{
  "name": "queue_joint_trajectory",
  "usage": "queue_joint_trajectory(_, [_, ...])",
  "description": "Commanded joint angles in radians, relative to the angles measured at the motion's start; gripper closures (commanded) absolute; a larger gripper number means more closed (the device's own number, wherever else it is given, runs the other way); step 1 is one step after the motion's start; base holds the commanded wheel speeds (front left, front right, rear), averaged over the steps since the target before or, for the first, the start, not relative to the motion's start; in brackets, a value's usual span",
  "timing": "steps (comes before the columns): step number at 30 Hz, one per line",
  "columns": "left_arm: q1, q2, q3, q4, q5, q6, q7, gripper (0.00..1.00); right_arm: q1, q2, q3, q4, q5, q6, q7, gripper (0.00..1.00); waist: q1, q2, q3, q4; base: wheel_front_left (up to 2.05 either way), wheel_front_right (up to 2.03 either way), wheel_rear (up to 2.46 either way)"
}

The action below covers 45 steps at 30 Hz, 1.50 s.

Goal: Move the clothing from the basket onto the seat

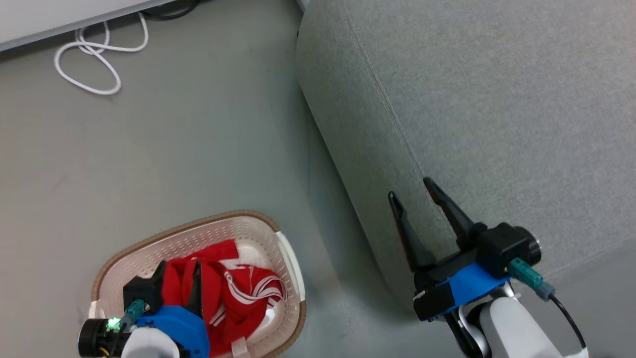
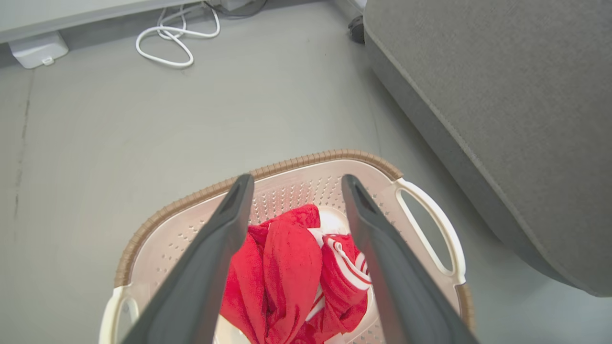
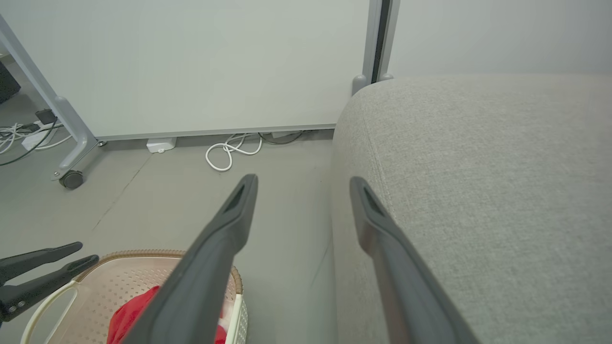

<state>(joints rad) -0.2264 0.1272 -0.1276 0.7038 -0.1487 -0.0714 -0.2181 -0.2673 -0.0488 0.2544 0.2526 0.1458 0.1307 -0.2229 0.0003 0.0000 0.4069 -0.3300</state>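
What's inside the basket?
Two crumpled red clothes, one plain, one with white stripes. The basket shows a bit of pale bottom; anything beneath the clothes is covered.

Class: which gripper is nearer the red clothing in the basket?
Left. The left gripper hovers open over the clothing; the right gripper is apart, at the seat's edge.

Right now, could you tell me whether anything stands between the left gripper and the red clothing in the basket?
Nothing visible does: the left gripper hangs open right over the red clothing, which lies uncovered in the laundry basket.
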Motion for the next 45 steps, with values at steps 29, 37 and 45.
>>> queue_joint_trajectory(29, [-0.364, 0.074, 0.041, 0.440, -0.092, 0.027, 0.231, 0.32, -0.139, -0.002, 0.121, -0.057, 0.112, 0.000, -0.043, 0.00, -0.0003, 0.0000, 0.340, -0.115, 0.00, 0.00, 0.00])
queue_joint_trajectory(37, [-0.392, 0.057, 0.024, 0.466, -0.099, 0.006, 0.202, 1.00, -0.141, -0.002, 0.121, -0.050, 0.107, 0.000, -0.044, 0.00, -0.0003, 0.0000, 0.326, -0.099, 0.00, 0.00, 0.00])
queue_joint_trajectory(45, [-0.381, 0.022, 0.011, 0.499, -0.112, 0.002, 0.160, 1.00, -0.134, -0.002, 0.116, -0.031, 0.093, 0.000, -0.044, 0.00, -0.0003, 0.0000, 0.257, -0.070, 0.00, 0.00, 0.00])
